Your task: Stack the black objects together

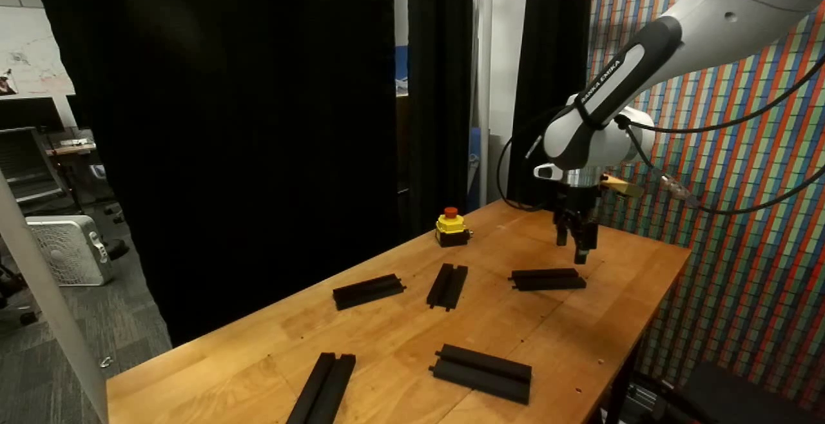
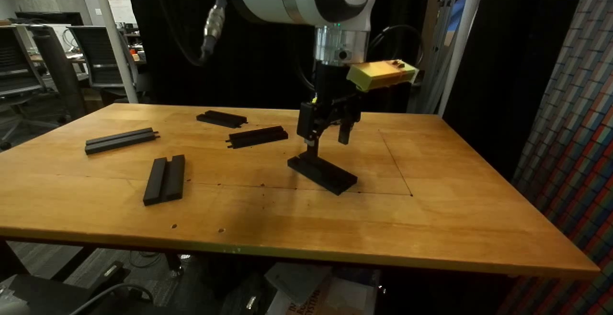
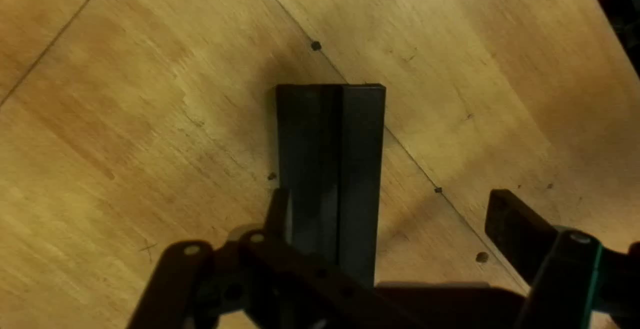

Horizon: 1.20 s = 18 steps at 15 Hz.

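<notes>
Nearest the right edge of the bench [image 2: 455, 219] in an exterior view lies one bar [image 2: 325, 174], the gripper [image 2: 327, 146] spread above it; two bars [image 2: 258, 137] lie toward the far edge, two toward the left. Nothing is stacked; everything remains.

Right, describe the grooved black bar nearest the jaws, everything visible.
The grooved black bar is a flat, matte rectangle, plastic-looking, its lengthwise groove between two raised strips. In an exterior view, two pegs jut from one end. It lies flat on the wooden table, one corner across a thin dark line. The open jaws hang above it, not touching.
</notes>
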### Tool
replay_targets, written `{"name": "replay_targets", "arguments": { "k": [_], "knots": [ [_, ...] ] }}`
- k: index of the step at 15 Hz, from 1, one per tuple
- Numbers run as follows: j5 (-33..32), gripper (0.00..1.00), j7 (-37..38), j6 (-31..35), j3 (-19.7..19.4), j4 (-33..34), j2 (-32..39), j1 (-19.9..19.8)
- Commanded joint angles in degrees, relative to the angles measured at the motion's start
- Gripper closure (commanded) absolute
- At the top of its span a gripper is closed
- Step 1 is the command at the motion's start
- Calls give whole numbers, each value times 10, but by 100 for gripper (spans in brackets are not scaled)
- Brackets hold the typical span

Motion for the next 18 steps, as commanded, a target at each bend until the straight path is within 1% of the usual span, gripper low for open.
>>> {"name": "replay_targets", "arguments": {
  "k": [1, 4, 7, 10, 18],
  "knots": [
    [28, 0, -13, 59, 40, 22, 60, -30],
    [26, 0, -4, 94, 69, 24, 90, -44],
    [10, 0, 5, 132, 87, 25, 110, -55],
    [7, 0, 7, 143, 98, 31, 121, -64],
    [12, 0, 7, 143, 113, 35, 131, -76]
  ]
}}
